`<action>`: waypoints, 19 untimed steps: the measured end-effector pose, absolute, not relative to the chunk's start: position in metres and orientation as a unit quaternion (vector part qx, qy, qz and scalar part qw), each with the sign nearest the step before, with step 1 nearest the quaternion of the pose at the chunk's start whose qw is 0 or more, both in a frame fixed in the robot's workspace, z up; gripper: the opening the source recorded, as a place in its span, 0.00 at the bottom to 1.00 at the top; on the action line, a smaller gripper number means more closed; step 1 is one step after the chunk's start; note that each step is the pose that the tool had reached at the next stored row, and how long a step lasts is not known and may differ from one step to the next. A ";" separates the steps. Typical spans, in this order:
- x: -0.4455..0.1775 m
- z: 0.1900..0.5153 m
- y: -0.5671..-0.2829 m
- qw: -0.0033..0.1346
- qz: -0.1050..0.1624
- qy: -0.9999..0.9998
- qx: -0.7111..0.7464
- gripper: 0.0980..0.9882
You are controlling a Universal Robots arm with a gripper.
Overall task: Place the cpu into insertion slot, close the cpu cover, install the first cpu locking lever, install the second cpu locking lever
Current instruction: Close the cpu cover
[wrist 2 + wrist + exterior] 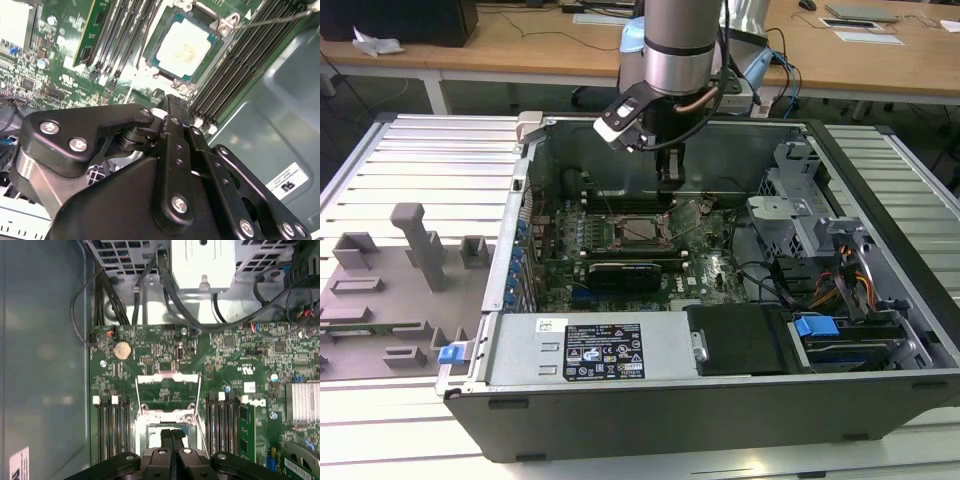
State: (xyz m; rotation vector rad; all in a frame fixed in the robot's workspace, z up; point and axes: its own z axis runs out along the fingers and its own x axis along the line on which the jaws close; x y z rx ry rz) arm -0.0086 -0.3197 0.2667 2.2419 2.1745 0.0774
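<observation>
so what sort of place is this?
Probably a robotics lab or workshop: an open computer case sits on a slotted aluminium bench, a grey fixture tray beside it, wooden office desks behind.

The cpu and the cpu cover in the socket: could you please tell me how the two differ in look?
The cpu has a solid, pale silver-beige top; the cpu cover is a darker metal frame with an open middle. The cpu lies in the socket, while the cpu cover stands open beside it. Both are square, but only the cpu lies flat.
</observation>
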 end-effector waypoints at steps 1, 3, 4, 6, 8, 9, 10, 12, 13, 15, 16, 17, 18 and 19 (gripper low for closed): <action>-0.006 0.267 -0.320 0.009 0.025 0.696 0.717 0.01; -0.002 0.267 -0.320 0.009 0.025 0.696 0.718 0.01; 0.001 0.267 -0.320 0.009 0.025 0.696 0.718 0.01; 0.007 0.267 -0.320 0.009 0.025 0.696 0.717 0.01; 0.010 0.267 -0.320 0.009 0.024 0.696 0.718 0.01; 0.012 0.267 -0.320 0.008 0.024 0.696 0.718 0.01; 0.014 0.267 -0.320 0.008 0.025 0.696 0.717 0.01; 0.018 0.267 -0.320 0.008 0.025 0.696 0.718 0.01; 0.022 0.267 -0.320 0.008 0.024 0.696 0.718 0.01; 0.029 0.267 -0.320 0.008 0.024 0.696 0.718 0.01; 0.031 0.267 -0.320 0.008 0.024 0.696 0.718 0.01; 0.033 0.267 -0.320 0.008 0.024 0.696 0.718 0.01; 0.037 0.267 -0.320 0.008 0.024 0.696 0.718 0.01; 0.043 0.267 -0.320 0.008 0.024 0.696 0.718 0.01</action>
